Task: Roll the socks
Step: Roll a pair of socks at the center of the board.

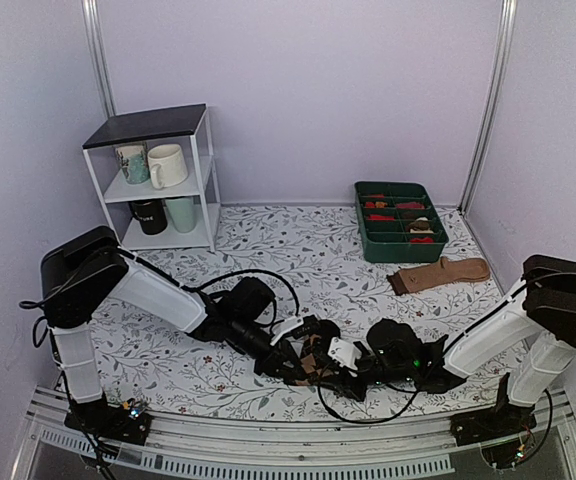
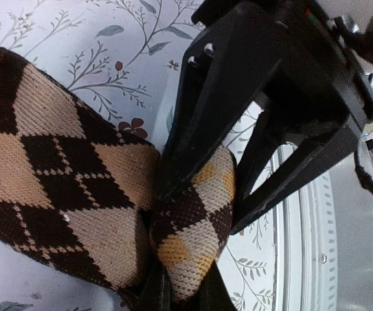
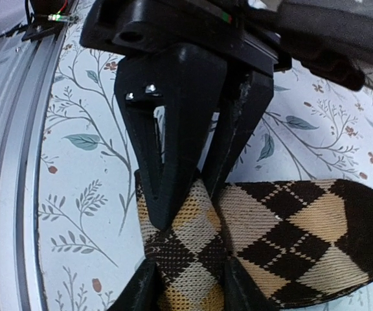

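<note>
Top external: left gripper [image 2: 180, 285] clamped and right gripper [image 3: 188, 275] closing on argyle socks [image 3: 290, 227] at bunched end, mid-roll; next needs turning fold over without slack.

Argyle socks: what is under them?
The socks lie on the floral table cover, visible around them. Whatever is beneath the fabric, or inside the fold the left hand pinches, is covered.
</note>
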{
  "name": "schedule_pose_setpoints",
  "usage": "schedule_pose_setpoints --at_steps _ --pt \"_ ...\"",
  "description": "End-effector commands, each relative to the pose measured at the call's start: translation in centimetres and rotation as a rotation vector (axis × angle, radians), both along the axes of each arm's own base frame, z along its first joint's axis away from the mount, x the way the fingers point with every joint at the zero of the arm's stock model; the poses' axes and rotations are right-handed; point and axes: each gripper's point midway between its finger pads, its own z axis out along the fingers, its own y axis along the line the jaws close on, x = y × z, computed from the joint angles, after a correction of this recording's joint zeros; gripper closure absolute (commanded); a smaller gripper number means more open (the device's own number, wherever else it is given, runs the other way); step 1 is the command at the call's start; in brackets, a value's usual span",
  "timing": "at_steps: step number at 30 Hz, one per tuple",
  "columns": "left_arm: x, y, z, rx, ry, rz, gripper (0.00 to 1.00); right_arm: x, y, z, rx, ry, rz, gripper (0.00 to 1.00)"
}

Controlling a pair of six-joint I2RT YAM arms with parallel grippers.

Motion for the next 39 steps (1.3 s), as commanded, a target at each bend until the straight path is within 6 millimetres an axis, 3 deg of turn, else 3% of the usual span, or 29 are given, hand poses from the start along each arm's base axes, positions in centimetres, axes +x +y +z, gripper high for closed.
schedule_pose_setpoints --at_steps 1,3,7,9,11,13,15,17,18,19,26,29,34,39 --pt "-2.8 5.2 -6.3 0.287 0.129 0.031 0.93 -0.2 0.0 -1.8 -0.054 0.062 -0.023 0.76" --pt "-2.0 4.7 -5.7 0.266 0.082 0.04 0.85 -0.4 -0.1 -2.3 -0.068 0.093 -0.026 0.8" --pt "0.2 2.9 -1.2 0.121 -0.114 0.07 0.82 -1.0 -0.7 -3.4 -0.088 0.175 -0.026 0.81" --pt "0.4 2.2 1.7 0.016 -0.228 0.061 0.76 -1.1 -1.1 -3.9 -0.094 0.234 -0.033 0.81" --pt "0.2 2.0 4.1 -0.062 -0.344 0.043 0.53 -1.2 -1.5 -4.4 -0.1 0.292 -0.042 0.81" --pt "-0.5 1.9 5.9 -0.132 -0.445 0.007 0.39 -1.5 -1.8 -4.6 -0.102 0.344 -0.033 0.81" --pt "-1.3 2.1 6.7 -0.176 -0.508 -0.034 0.33 -1.7 -2.0 -4.8 -0.102 0.411 -0.023 0.81" --pt "-1.8 2.3 6.4 -0.184 -0.548 -0.067 0.23 -2.0 -2.2 -5.0 -0.107 0.497 -0.005 0.81" --pt "-2.0 2.4 6.1 -0.179 -0.56 -0.079 0.06 -2.2 -2.2 -5.2 -0.118 0.532 0.003 0.81" --pt "-2.0 2.4 5.8 -0.173 -0.571 -0.084 0.01 -2.4 -2.3 -5.4 -0.131 0.565 0.012 0.81" --pt "-1.3 2.5 2.8 -0.105 -0.616 -0.093 0.01 -3.9 -3.6 -7.3 -0.253 0.776 0.055 0.81" --pt "-1.5 2.4 2.0 -0.096 -0.616 -0.109 0.01 -4.1 -3.6 -7.1 -0.25 0.806 0.078 0.81" --pt "-1.3 2.4 1.1 -0.068 -0.604 -0.114 0.01 -4.0 -3.4 -7.0 -0.253 0.822 0.088 0.81" --pt "-1.1 2.3 1.5 -0.08 -0.624 -0.111 0.01 -4.3 -3.4 -7.3 -0.256 0.844 0.106 0.82"
